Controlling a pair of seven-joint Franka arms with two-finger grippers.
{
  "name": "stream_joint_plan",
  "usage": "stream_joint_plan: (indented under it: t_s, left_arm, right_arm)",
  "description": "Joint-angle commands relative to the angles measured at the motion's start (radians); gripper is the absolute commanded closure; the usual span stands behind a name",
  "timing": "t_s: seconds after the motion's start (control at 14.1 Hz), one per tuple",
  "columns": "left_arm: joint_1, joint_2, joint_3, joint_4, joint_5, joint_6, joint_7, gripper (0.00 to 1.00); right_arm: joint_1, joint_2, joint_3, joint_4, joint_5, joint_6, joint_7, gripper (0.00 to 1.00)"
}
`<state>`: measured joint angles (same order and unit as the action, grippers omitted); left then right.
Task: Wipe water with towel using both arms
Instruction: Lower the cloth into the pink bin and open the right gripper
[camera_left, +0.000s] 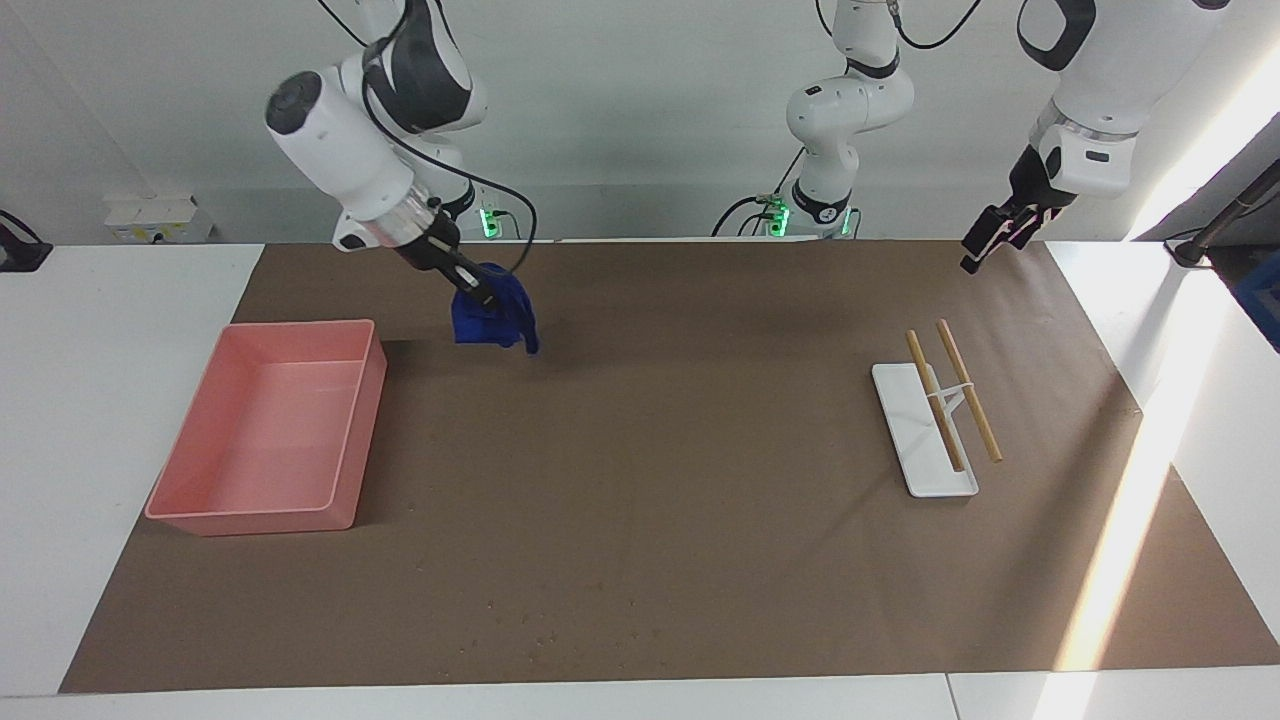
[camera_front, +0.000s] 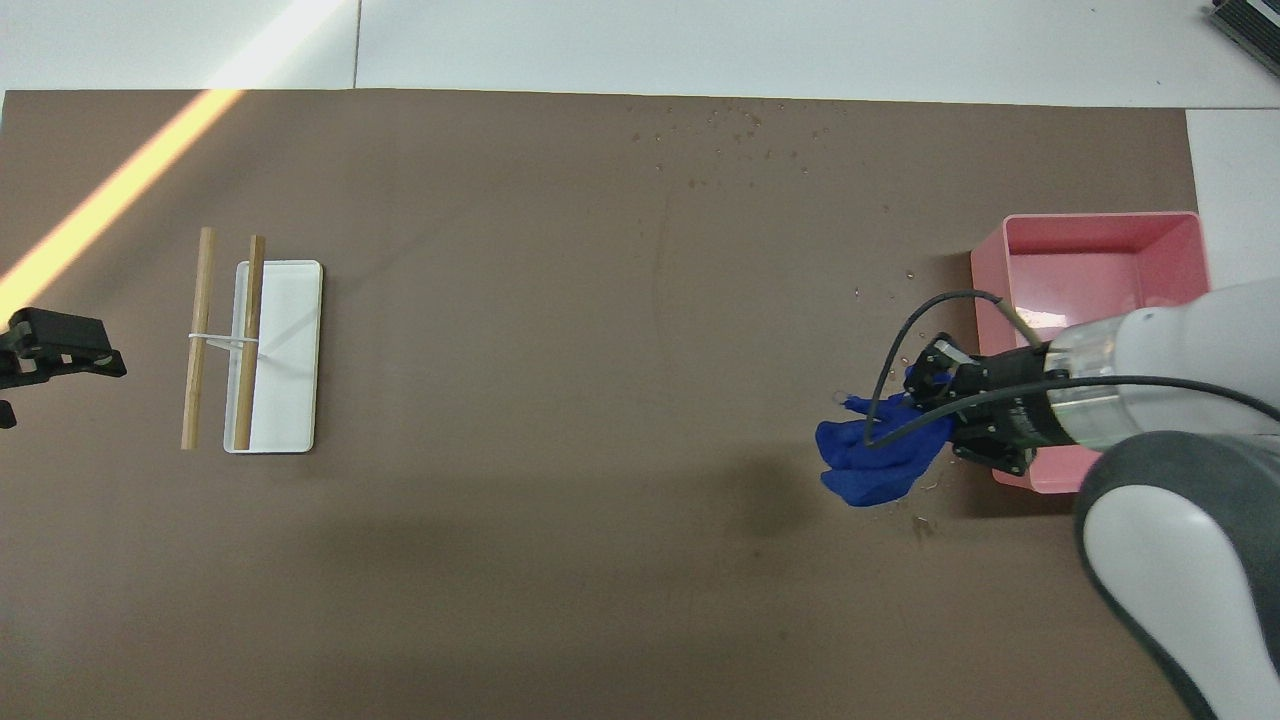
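The right gripper (camera_left: 484, 296) pinches the small royal-blue soft cloth towel (camera_left: 492, 318), which hangs bunched in the air over the brown paper table cover (camera_left: 700, 560), beside the pink plastic tray (camera_left: 350, 440) at the right arm's end of the table. Water droplets (camera_front: 745, 125) speckle the cover's edge farthest from the robots, but the towel likely goes next over the pink tray, to be let go there. The left gripper (camera_left: 990, 245) waits aloft over the left arm's end of the table, near the white rectangular dish (camera_left: 915, 455) with 2 wooden sticks (camera_left: 955, 395); its fingers are spread.
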<state>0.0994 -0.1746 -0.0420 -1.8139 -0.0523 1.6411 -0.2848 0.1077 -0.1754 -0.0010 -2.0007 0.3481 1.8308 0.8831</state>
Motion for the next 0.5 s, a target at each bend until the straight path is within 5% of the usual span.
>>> stream_joint_plan:
  t_s: [0.0,0.42]
  left_arm:
    - [-0.162,-0.003,0.151,-0.001,0.067,-0.014,0.076,0.00]
    - [-0.155,0.125,0.110,0.145,0.080,-0.061,0.087,0.00]
  right_arm:
    - [-0.071,0.025,0.009,0.132,-0.090,-0.102,-0.099,1.00]
    - [-0.192,0.033,0.007,0.129,-0.354,-0.062,-0.540,1.00]
